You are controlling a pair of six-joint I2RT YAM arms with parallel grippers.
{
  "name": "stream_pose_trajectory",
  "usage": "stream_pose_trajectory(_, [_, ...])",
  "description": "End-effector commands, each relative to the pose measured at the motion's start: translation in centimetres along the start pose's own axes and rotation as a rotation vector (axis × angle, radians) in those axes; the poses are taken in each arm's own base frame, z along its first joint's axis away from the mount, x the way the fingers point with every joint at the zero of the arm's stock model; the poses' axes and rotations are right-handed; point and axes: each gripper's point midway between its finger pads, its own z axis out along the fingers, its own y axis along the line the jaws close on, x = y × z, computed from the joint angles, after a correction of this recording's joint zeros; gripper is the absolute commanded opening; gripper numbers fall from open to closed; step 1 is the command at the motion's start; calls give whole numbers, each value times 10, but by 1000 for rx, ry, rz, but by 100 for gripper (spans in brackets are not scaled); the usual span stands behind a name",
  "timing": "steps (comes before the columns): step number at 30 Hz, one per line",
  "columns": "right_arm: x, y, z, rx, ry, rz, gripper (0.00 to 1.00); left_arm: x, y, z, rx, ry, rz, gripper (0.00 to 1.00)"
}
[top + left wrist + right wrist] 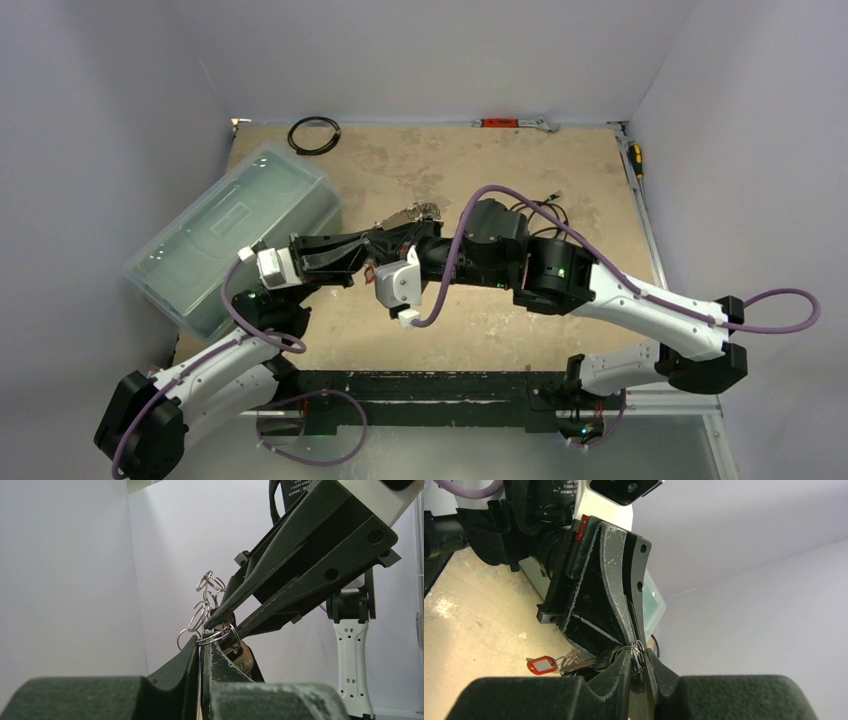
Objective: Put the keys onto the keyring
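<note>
Both grippers meet tip to tip above the middle of the table. My left gripper is shut, with a thin silvery ring, the keyring, sticking out at its fingertips. Several small split rings bunch above it, and a brass key hangs just behind. My right gripper is slightly open and opening around a small split ring of the keys, right against the left fingers. Further keys and a red tag hang to its left. A shiny bunch of keys shows beside the grippers from above.
A clear plastic box lies at the table's left edge, close to the left arm. A black coiled cable ring lies at the back left. A red-handled tool lies along the back wall, and a screwdriver at the right edge.
</note>
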Motion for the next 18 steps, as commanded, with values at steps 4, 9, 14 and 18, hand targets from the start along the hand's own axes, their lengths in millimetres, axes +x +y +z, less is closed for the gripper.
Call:
stream_pose_trajectory(4, [-31,5,15,-25,-79,4,20,-18,2,5,-11,-59,49,0])
stream_pose_trajectory(9, [-31,3,25,-24,-68,-11,22,-16,2,4,-11,-55,40,0])
stream_pose_trajectory(14, [-49,-1,31,-34,-106,-20,29,-14,6,3,-34,-54,35,0])
stream_pose_trajectory(18, [-63,3,39,-49,-152,-10,35,-12,11,3,-63,-45,31,0])
